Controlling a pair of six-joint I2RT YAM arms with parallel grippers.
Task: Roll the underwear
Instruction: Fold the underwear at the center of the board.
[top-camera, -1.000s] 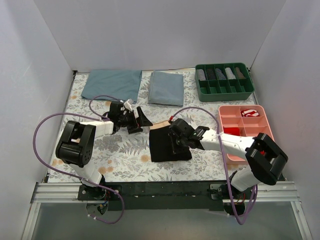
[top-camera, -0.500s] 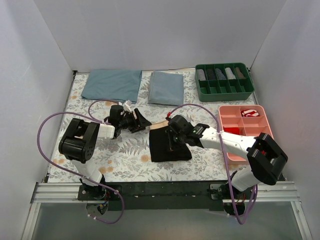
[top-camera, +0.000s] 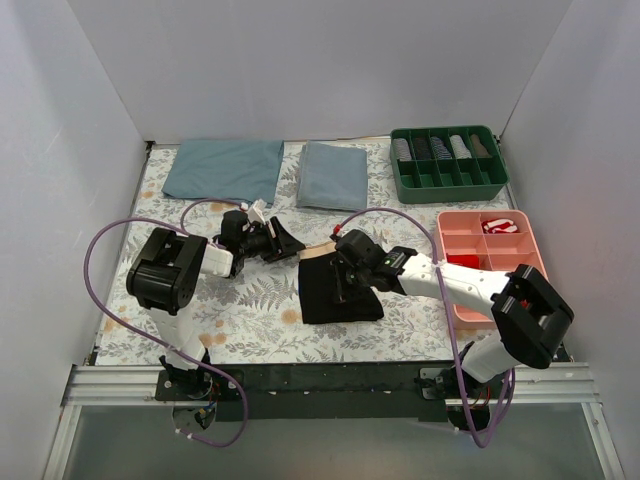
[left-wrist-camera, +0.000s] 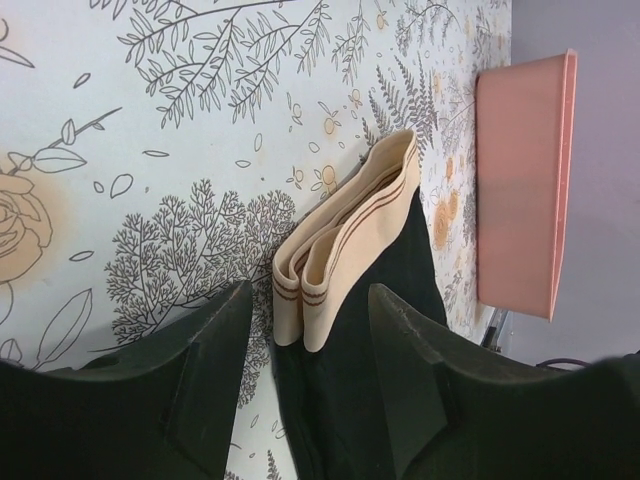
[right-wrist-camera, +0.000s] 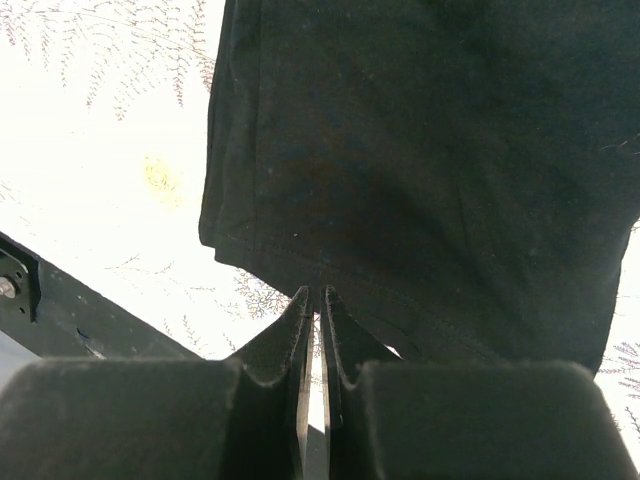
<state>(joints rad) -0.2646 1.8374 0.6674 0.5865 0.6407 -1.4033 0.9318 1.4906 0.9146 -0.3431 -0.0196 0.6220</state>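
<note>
From above, the underwear (top-camera: 338, 295) lies flat mid-bench as a folded strip. Its tan waistband (top-camera: 318, 252) is at the far end, with the left hand (top-camera: 290, 242) just beside it and the right hand (top-camera: 345, 282) over the black cloth. The fern-printed bench (top-camera: 240, 300) sits between plain white walls, with the pink tray (top-camera: 440, 250) to the right. At the left wrist, we see that hand half open astride the waistband's folded end, gripping nothing. At the right wrist, the fingers are pressed nearly together and hold nothing we can see. We judge a good roll needs a tight, even first turn, with the other end pinned.
</note>
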